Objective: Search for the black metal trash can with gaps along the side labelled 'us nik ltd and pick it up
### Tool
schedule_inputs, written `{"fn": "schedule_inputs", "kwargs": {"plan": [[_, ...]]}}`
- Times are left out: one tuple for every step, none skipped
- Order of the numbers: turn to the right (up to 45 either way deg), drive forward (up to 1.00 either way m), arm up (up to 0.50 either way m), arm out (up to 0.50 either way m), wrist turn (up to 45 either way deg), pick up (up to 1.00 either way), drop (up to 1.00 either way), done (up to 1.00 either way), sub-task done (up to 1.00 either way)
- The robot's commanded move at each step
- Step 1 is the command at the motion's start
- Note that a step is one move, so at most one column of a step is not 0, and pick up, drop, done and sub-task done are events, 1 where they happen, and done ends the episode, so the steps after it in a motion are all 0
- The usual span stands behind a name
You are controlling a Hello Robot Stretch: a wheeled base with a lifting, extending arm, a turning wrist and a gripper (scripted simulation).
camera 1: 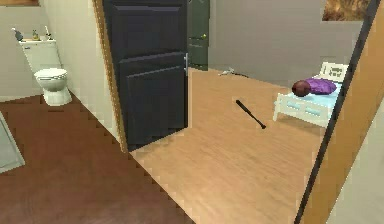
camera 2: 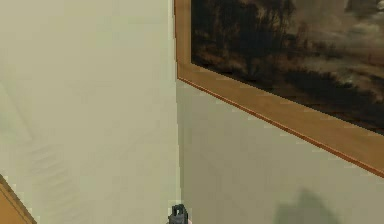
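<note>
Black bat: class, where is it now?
The bat lies on the wooden floor in the forward view's right half, between the dark door and the small bed.

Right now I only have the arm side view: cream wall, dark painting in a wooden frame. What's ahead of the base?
Observer: A tall dark panelled door stands swung open, with a light wooden floor running past it on the forward view's right.
Operator: Anything lying on that floor?
Observer: A slim black baseball bat, lying flat and apart from the furniture.
Operator: What furniture?
Observer: A small white-framed bed at the forward view's right, with a purple pillow and a reddish-brown ball on it.
</note>
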Motion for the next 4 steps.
{"fn": "schedule_inputs", "kwargs": {"plan": [[0.0, 0.00, 0.22, 0.00, 0.0, 0.00, 0.00, 0.00, 0.00], [0.0, 0.00, 0.00, 0.42, 0.0, 0.00, 0.00, 0.00, 0.00], [0.0, 0.00, 0.00, 0.00, 45.0, 0.00, 0.00, 0.00, 0.00], [0.0, 0.00, 0.00, 0.00, 45.0, 0.00, 0.00, 0.00, 0.00]]}}
